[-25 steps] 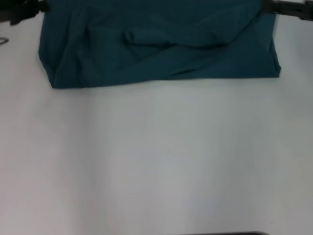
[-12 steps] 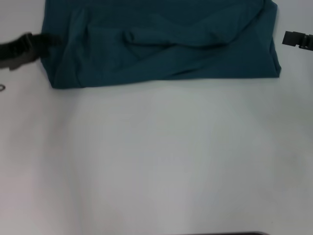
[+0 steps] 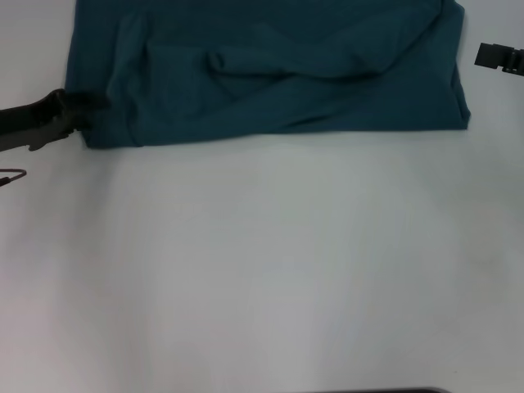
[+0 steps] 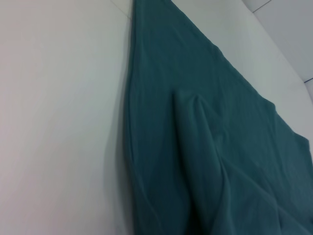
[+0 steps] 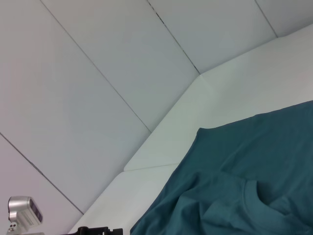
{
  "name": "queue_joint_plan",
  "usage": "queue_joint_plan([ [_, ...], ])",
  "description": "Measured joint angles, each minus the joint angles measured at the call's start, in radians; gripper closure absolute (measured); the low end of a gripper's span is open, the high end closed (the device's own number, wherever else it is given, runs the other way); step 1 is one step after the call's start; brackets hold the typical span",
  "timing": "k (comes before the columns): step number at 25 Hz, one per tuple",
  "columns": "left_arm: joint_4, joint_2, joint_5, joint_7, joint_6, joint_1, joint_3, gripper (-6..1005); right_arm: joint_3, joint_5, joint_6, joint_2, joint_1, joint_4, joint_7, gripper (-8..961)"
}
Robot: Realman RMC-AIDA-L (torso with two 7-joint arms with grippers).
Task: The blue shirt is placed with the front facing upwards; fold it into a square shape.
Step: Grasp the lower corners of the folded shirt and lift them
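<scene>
The blue shirt (image 3: 270,74) lies folded into a wide band across the far part of the white table (image 3: 262,270), with wrinkles and a raised fold near its middle. My left gripper (image 3: 78,110) reaches in from the left and touches the shirt's left edge close to its near-left corner. My right gripper (image 3: 498,56) hovers just off the shirt's right edge, apart from the cloth. The left wrist view shows the shirt (image 4: 205,147) close up along its edge. In the right wrist view the shirt (image 5: 244,196) lies below a pale panelled wall.
White tabletop stretches from the shirt's near edge to the front of the head view. A thin dark cable (image 3: 11,175) lies at the far left. A small silver device (image 5: 22,210) shows beside the table in the right wrist view.
My left gripper came down from the shirt's far-left corner along its left edge to the near-left corner. My right gripper left the far-right corner and moved out to the right.
</scene>
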Motion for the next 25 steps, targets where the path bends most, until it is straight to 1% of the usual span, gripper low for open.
queue_joint_plan([
  [8,0.005,-0.001,0.011,0.03,-0.01,0.001,0.015,431,0.0,0.001,0.002,0.003,-0.016,0.002,-0.002,145],
  [12,0.006,-0.011,0.024,0.029,-0.008,-0.002,0.052,430,0.0,0.001,0.0,0.003,-0.02,0.008,-0.004,145],
  [15,0.001,-0.018,0.025,0.029,-0.01,-0.006,0.062,430,0.0,0.001,-0.007,0.002,-0.023,0.021,-0.012,145],
  [25,0.002,-0.023,0.025,0.027,-0.011,-0.014,0.063,431,0.0,0.001,-0.016,0.0,-0.041,0.029,-0.016,145],
])
